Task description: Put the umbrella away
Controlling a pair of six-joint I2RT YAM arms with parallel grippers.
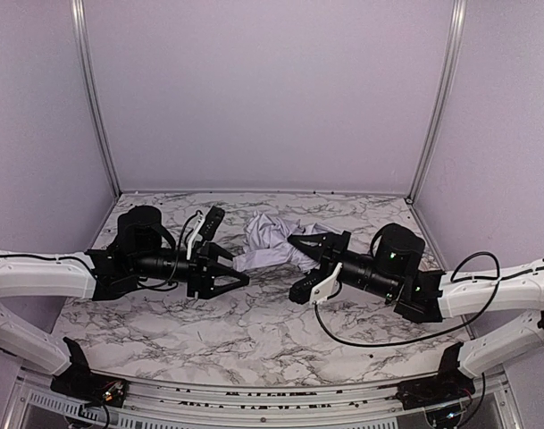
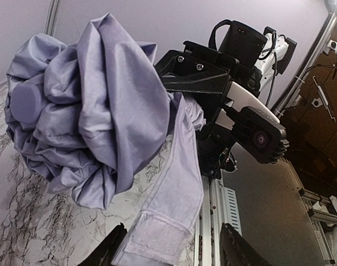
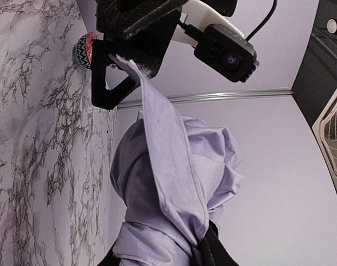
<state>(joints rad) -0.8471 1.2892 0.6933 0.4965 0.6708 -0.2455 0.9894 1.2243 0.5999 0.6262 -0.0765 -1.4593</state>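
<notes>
The umbrella (image 1: 270, 238) is a crumpled pale lavender bundle held well above the marble table between the two arms. My right gripper (image 1: 300, 248) is shut on the bundle's right side. In the right wrist view its fingers (image 3: 213, 252) clamp the fabric (image 3: 174, 183). The fabric strap (image 2: 168, 205), with a velcro patch at its end, runs from the bundle to my left gripper (image 1: 233, 267). It lies between that gripper's jaws (image 2: 171, 246), which stand wide apart; its left edge touches one finger. A round lavender end piece (image 2: 27, 102) shows in the bundle. The shaft is hidden.
The marble table (image 1: 254, 331) is walled by lavender panels at the back and sides, with aluminium posts (image 1: 432, 98) in the corners. A small red and dark patterned round thing (image 3: 84, 50) sits on the table behind my left gripper. A black cable (image 1: 388, 338) loops by the right arm.
</notes>
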